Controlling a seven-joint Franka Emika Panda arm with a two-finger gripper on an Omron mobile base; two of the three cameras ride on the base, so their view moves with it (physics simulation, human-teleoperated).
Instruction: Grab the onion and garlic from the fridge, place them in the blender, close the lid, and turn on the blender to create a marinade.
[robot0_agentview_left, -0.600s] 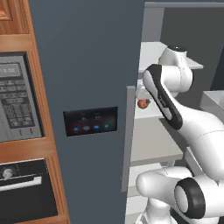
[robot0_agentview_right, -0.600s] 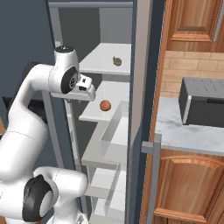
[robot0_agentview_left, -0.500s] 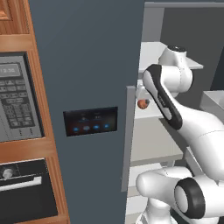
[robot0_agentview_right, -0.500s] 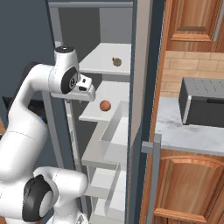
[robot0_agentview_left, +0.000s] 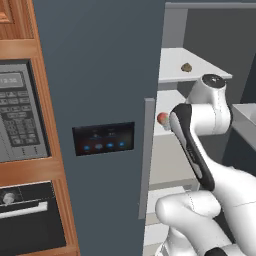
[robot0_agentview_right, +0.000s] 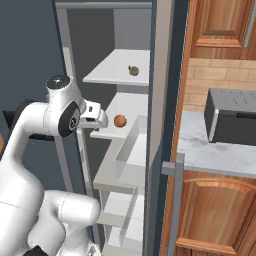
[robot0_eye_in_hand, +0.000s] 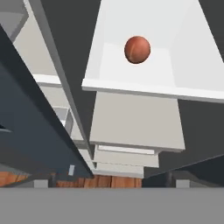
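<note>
**A fitted home kitchen**

Left of the arm, a microwave (robot0_agentview_left: 20, 117) sits above an oven (robot0_agentview_left: 27, 220) in a wood frame, beside the open slate-grey fridge (robot0_agentview_left: 102, 100) with pale shelves (robot0_agentview_right: 122, 70). To the arm's right, wooden cabinets (robot0_agentview_right: 220, 22) hang over a marble counter (robot0_agentview_right: 210, 155) carrying a dark toaster (robot0_agentview_right: 232, 117).

Fridge (robot0_agentview_left: 100, 75) dark slate-grey; panel (robot0_agentview_left: 103, 138) black with blue lights; handle (robot0_agentview_left: 146, 155) grey; shelves (robot0_eye_in_hand: 144, 26) pale grey-white. Onion (robot0_eye_in_hand: 137, 49) reddish-orange, plain. Small lump (robot0_agentview_right: 133, 70) on upper shelf olive-brown. Arm (robot0_agentview_right: 30, 150) white with dark joints. Cabinets (robot0_agentview_right: 215, 25) warm wood-brown. Microwave (robot0_agentview_left: 20, 120) grey with black keypad. Counter (robot0_agentview_right: 210, 150) pale marbled grey.
</note>
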